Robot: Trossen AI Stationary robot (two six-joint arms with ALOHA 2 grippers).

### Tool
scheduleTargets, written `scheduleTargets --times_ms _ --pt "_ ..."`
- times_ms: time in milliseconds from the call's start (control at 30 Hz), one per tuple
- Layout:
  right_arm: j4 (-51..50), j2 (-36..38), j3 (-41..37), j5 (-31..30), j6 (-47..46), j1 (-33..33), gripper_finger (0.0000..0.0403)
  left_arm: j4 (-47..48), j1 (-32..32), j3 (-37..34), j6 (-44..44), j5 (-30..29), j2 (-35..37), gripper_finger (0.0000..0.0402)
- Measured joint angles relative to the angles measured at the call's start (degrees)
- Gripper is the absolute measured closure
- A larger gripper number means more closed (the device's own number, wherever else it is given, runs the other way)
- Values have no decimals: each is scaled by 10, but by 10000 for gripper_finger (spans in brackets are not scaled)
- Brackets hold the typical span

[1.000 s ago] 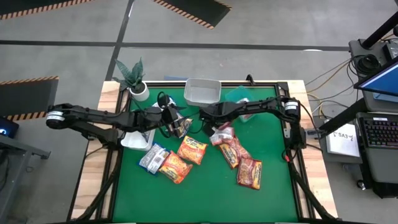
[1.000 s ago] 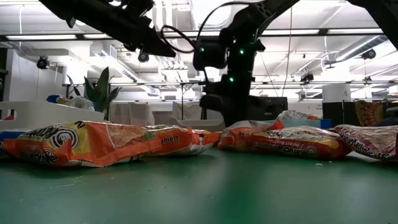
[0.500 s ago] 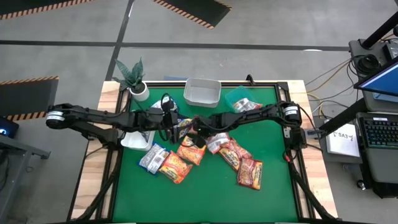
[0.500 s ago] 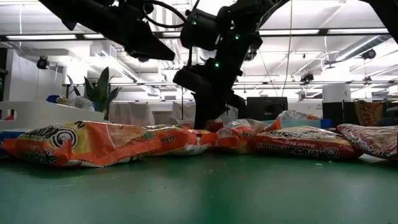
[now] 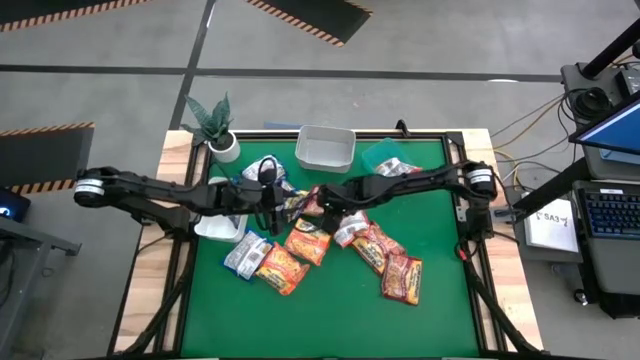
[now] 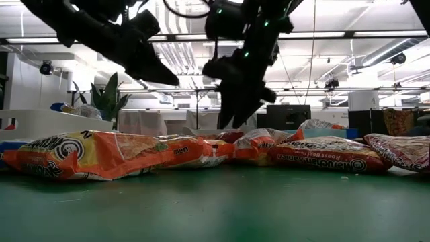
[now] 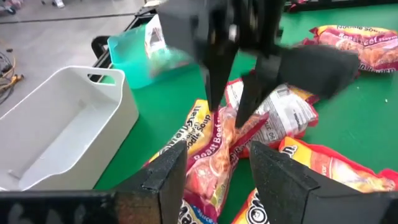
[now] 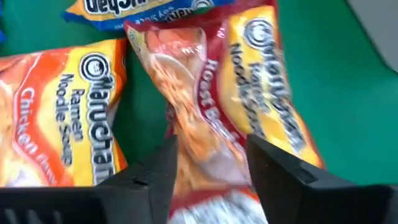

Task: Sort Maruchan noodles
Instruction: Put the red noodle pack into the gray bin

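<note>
Your right gripper hangs just above a dark red roast-beef packet near the middle of the green table, fingers spread apart on either side of it and holding nothing. That packet lies crumpled on the mat, with an orange chicken packet beside it and a blue packet past its far end. Your left gripper hovers close by, facing the right one, fingers parted and empty. The other Maruchan noodles lie scattered from the centre toward the near edge. A white tub sits at the far edge, a teal tub toward the far right corner, a potted plant at the far left corner.
</note>
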State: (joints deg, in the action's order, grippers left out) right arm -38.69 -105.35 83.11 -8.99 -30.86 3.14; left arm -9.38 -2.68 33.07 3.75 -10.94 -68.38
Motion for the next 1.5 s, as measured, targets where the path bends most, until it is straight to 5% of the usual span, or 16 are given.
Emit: scheduleTargets --times_ms 467,700,967,1267,1500 --pt "-53 101 -50 4 -10 2 177 -64 0 -21 -14 0 0 334" --pt "72 158 -157 -2 -27 3 177 -113 0 -22 -20 11 -30 395" --pt "259 186 -258 -9 -27 5 177 -146 0 -19 -12 27 -132 400" --pt "271 181 -258 -95 -66 7 177 -166 -1 -18 -11 26 -202 401" --pt "270 181 -248 -30 -143 30 164 -186 -6 -18 -10 25 -229 401"
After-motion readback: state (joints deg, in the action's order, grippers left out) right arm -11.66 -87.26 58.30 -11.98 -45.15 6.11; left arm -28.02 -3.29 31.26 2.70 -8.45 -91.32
